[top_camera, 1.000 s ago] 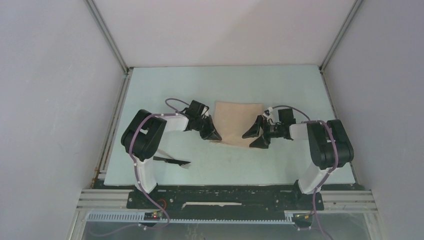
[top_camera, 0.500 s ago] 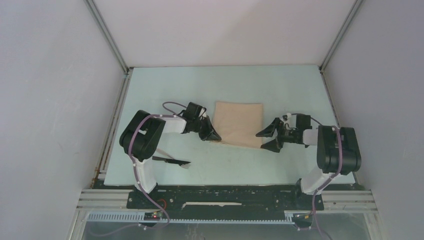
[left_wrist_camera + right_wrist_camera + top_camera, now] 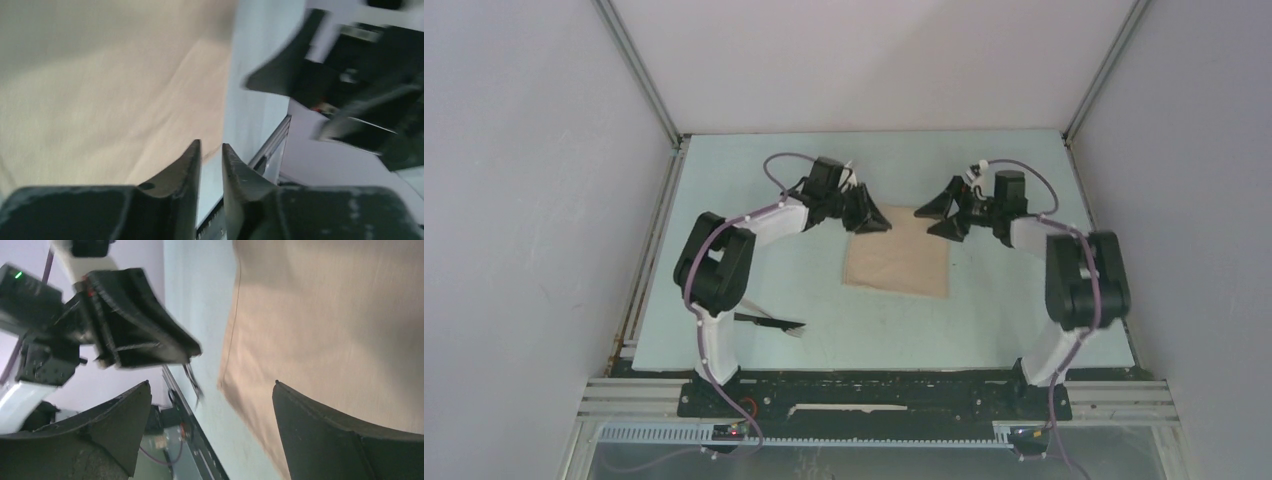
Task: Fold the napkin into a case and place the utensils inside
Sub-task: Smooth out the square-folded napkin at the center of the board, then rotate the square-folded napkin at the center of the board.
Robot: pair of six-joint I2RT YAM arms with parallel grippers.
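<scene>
1. Napkin (image 3: 899, 265): a tan cloth lying flat at the middle of the table (image 3: 984, 330), its outline a neat four-sided panel. No corner is lifted and neither hand touches it. From above the layers cannot be counted, so it cannot be told whether a pocket has been formed.
2. Left hand (image 3: 871, 218): poised over the napkin's far left corner. In the left wrist view its fingers stand only narrowly parted, with nothing between them and the cloth below them: released and empty.
3. Right hand (image 3: 942, 210): poised over the far right corner, facing the left hand. Its fingers are spread wide and empty, with the cloth's edge visible between them in the right wrist view.
4. Utensils (image 3: 769, 322): slim dark pieces with a pale tip, lying together at the near left of the table beside the left arm's base. They are well apart from the napkin and untouched.
5. Progress, as judged: the work is at the folding stage. Both hands at the far corners suggest another fold is being prepared.
6. Remaining: finishing the case, then fetching the utensils and sliding them inside. None of the insertion has begun.
</scene>
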